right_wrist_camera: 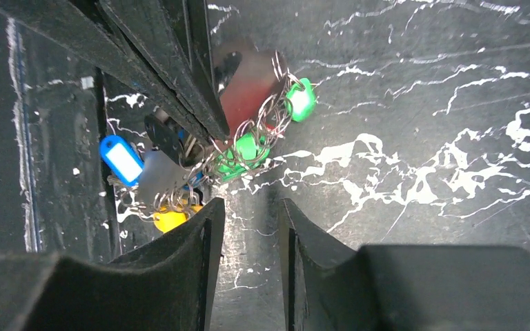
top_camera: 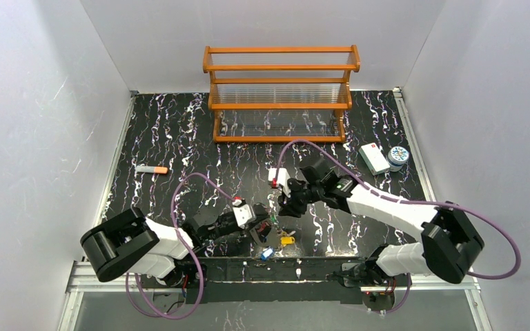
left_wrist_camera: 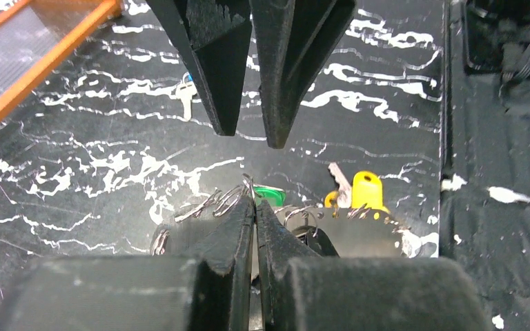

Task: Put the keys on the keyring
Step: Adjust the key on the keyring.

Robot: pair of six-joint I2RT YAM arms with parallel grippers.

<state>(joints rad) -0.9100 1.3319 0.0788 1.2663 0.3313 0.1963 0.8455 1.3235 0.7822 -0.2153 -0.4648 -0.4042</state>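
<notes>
- Top external view: my left arm lies low along the near edge, reaching toward 3 o'clock. The left gripper [top_camera: 261, 224] sits at the bundle, at about 6 o'clock on the table [top_camera: 179, 138].
- On the left wrist view that gripper is clenched on the keyring [left_wrist_camera: 210, 203], with wire loops poking out at the tips. I judge the ring light, springy and slick, so a pinch on bare wire could let it twist.
- The keys [right_wrist_camera: 245, 148] hang tangled around the ring just beside that pinch: green tags [right_wrist_camera: 300, 96], a blue tag [right_wrist_camera: 121, 158] at 6 o'clock and a yellow head [right_wrist_camera: 169, 219] at 5 o'clock. They look light and stiff and likely to swing. I would grip a flat plastic head, not the smooth blade.
- One loose key [left_wrist_camera: 186, 93] lies alone on the table, at 11 o'clock from my pinch.
- My right arm comes in from 4 o'clock, elbow raised and wrist tipped down. The right gripper [right_wrist_camera: 248, 207] is released, with nothing between its fingers, just short of the bundle.
</notes>
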